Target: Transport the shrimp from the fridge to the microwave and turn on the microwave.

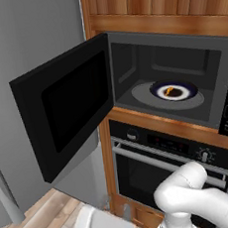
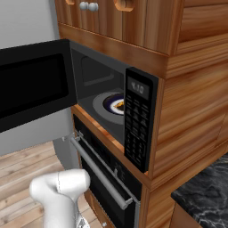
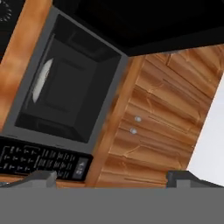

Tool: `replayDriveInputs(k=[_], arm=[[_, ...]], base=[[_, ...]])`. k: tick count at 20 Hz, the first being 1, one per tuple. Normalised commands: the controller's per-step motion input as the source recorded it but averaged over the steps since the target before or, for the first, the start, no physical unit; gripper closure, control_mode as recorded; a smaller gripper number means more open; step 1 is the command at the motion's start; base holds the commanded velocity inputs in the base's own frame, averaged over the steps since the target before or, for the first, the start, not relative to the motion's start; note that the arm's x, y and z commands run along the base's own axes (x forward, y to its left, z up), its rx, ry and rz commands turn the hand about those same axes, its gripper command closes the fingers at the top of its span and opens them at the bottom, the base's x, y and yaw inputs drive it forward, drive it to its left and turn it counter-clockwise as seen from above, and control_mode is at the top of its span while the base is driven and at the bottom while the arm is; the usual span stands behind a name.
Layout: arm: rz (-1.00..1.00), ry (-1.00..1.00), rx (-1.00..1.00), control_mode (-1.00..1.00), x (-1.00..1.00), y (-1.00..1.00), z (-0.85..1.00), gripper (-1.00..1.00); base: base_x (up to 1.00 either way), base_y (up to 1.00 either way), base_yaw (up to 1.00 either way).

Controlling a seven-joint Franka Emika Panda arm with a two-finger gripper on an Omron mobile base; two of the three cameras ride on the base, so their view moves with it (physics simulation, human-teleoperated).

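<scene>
Microwave (image 1: pixel 173 87) standing open, door (image 1: pixel 65 106) swung far out to the left, dark window facing the room. Fridge (image 1: pixel 29 45) as a flat grey wall behind that door. Inside the cavity, on the round grey turntable (image 1: pixel 146 93), a dark-rimmed white plate (image 1: pixel 183 92) carrying the shrimp (image 1: pixel 168 91): a tiny orange curve, long axis slanting from lower left to upper right in the left base view; head end too small to tell. Same shrimp (image 2: pixel 119 105) in the right base view, half hidden behind the keypad (image 2: pixel 138 124). Below the microwave, black oven (image 1: pixel 156 161) with knobs and a horizontal bar handle (image 2: pixel 100 176).

Arm folded low in front of the oven, white elbow (image 1: pixel 186 188) bulging upward, hand turned up toward the cavity from below. Gripper (image 3: pixel 113 178) spread wide, holding nothing: one fingertip (image 3: pixel 41 177) under the keypad (image 3: pixel 43 159), the other (image 3: pixel 188 177) under the wooden cabinet (image 3: pixel 162 113). Between the fingertips, well beyond them, part of the open cavity (image 3: pixel 65 92) and the wooden cabinet front. Shrimp far from both fingertips, resting inside the microwave.
</scene>
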Motion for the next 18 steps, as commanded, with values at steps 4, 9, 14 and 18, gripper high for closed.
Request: replayDriveInputs(k=[4, 9, 14, 18], arm=[[0.00, 0.23, -0.02, -1.00, 0.00, 0.59, -0.01, -1.00], [0.11, 0.13, -0.03, -1.00, 0.08, 0.24, -0.20, -1.00], [0.23, 0.07, -0.01, -1.00, 0.08, 0.07, -0.15, -1.00], [0.21, 0.00, 0.00, -1.00, 0.11, 0.00, 0.00, -1.00]], base=[[0.00, 0.00, 0.00], [0.00, 0.00, 0.00], [0.00, 0.00, 0.00], [0.00, 0.00, 0.00]])
